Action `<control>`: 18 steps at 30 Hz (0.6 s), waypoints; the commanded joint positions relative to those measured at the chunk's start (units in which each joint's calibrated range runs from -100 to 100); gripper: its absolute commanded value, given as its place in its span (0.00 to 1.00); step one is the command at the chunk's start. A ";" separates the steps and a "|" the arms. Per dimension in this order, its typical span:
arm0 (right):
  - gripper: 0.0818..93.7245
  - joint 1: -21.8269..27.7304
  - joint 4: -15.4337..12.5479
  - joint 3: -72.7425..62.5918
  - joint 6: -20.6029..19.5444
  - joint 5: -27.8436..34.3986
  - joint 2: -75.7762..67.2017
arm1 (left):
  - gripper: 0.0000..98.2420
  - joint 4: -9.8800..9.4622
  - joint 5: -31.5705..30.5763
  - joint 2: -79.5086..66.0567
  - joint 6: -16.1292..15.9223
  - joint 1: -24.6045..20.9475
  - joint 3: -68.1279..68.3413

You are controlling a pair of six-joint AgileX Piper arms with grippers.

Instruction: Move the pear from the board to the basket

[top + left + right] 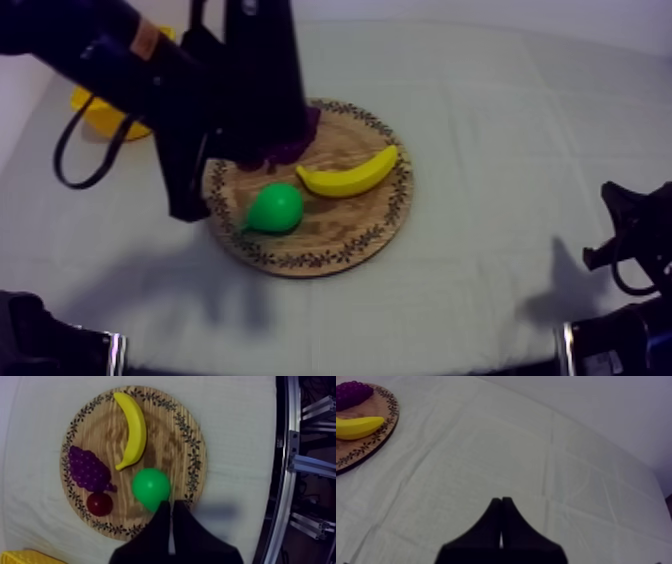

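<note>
The green pear [275,208] lies on the round wooden board [340,225], on its near left part. In the left wrist view the pear [150,488] sits just ahead of my left gripper [171,510], whose fingers lie together as a narrow wedge, shut on nothing, above the board's rim. My left arm [200,110] reaches in from the upper left over the board. The yellow basket [98,115] stands at the back left, partly hidden by that arm. My right gripper [501,504] is shut and hangs over bare cloth, low at the right side [628,238].
Also on the board are a banana [350,172], a bunch of purple grapes [89,468] and a small red fruit [100,503]. A metal frame [305,461] runs past the table's edge. Open cloth [500,150] spreads to the right of the board.
</note>
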 commanded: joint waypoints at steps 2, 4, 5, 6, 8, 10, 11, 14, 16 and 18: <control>0.00 0.01 0.00 -0.02 0.01 0.02 -0.03 | 0.00 -0.34 1.07 3.73 -0.26 0.12 -2.99; 0.00 0.01 0.00 -0.02 0.01 0.02 -0.03 | 0.00 -0.70 1.57 5.21 -0.20 0.28 -4.30; 0.00 0.01 0.00 -0.02 0.01 0.02 -0.03 | 0.00 -0.89 1.78 5.78 -0.01 0.36 -4.74; 0.00 0.01 0.00 -0.02 0.01 0.02 -0.03 | 0.00 -1.06 2.02 6.25 0.23 0.45 -5.08; 0.00 0.01 0.00 -0.02 0.01 0.02 -0.03 | 0.00 -1.39 2.35 7.07 0.89 0.54 -5.54; 0.00 0.01 0.00 -0.02 0.01 0.02 -0.03 | 0.00 -1.78 2.34 7.78 1.74 0.59 -5.65; 0.00 0.01 0.00 -0.02 0.01 0.02 -0.03 | 0.00 -1.97 2.12 8.12 2.21 0.60 -5.62; 0.00 0.01 0.00 -0.02 0.01 0.02 -0.03 | 0.00 -2.59 0.66 8.88 3.38 0.68 -4.75; 0.00 0.01 0.00 -0.02 0.01 0.02 -0.03 | 0.00 -3.51 -0.68 9.12 4.74 0.89 -3.64; 0.00 0.01 0.00 -0.02 0.01 0.02 -0.03 | 0.00 -4.75 -1.53 9.24 6.77 1.05 -2.48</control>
